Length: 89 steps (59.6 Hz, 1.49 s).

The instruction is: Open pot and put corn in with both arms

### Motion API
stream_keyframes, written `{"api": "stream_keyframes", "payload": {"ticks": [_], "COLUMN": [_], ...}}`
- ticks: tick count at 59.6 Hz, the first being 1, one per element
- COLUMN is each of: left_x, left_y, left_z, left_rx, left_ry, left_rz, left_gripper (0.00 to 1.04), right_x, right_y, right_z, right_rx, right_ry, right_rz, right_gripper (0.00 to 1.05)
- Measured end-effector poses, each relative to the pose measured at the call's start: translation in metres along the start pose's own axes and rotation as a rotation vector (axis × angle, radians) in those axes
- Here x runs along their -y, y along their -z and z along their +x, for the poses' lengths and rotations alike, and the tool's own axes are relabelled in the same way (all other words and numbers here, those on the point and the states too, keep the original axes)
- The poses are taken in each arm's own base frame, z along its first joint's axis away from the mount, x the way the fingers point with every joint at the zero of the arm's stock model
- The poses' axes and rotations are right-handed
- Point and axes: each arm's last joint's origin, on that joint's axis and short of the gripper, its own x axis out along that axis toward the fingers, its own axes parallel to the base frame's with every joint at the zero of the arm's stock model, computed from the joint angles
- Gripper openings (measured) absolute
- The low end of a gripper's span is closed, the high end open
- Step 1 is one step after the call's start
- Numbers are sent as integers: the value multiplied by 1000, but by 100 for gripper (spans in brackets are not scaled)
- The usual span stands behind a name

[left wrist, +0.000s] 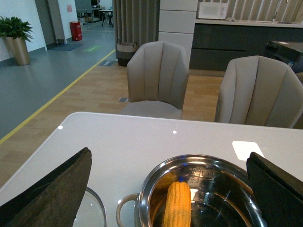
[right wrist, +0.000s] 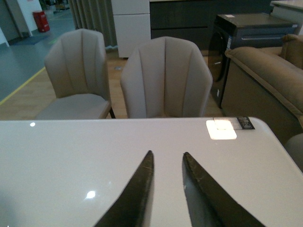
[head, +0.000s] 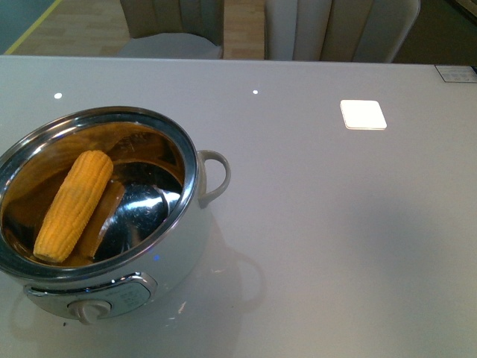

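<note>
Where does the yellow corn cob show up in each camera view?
Front view: yellow corn cob lies inside the round white steel-lined pot, lower left.
Left wrist view: cob bottom centre, in the pot.
Right wrist view: not in it.
Shared landmark: bright square reflection on the tabletop.

front: down on pot [head: 112, 201] | wrists: level, toward chairs [right wrist: 165, 80]

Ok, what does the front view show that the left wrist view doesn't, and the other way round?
Only the front view shows the pot's dial panel and the corn's whole length. Only the left wrist view shows the open left tool, the edge of the glass lid on the table beside the pot, and the room behind. Both show the open pot with its loop handle, the corn lying inside, and the white table.
</note>
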Motion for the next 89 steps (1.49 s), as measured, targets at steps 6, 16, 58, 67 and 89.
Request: {"api": "stream_keyframes", "payload": {"ticks": [6,16,58,67,89], "left_x": [0,0,0,0,0], "left_y": [0,0,0,0,0], "left_z": [0,0,0,0,0], "left_rx": [0,0,0,0,0], "left_ry": [0,0,0,0,0], "left_rz": [0,0,0,0,0], "left_gripper": [98,98,98,98,98], "right_x": [8,10,11,11,11], "right_y": [5,14,25,25,30], "right_z": [-8,-20,-50,-54,-68], "right_rx": [1,0,28,28,3], "right_ry": [-3,3,3,3,5], "right_rz": [-15,-16,-16,-16,-16], "right_gripper": [2,2,2,2,2]}}
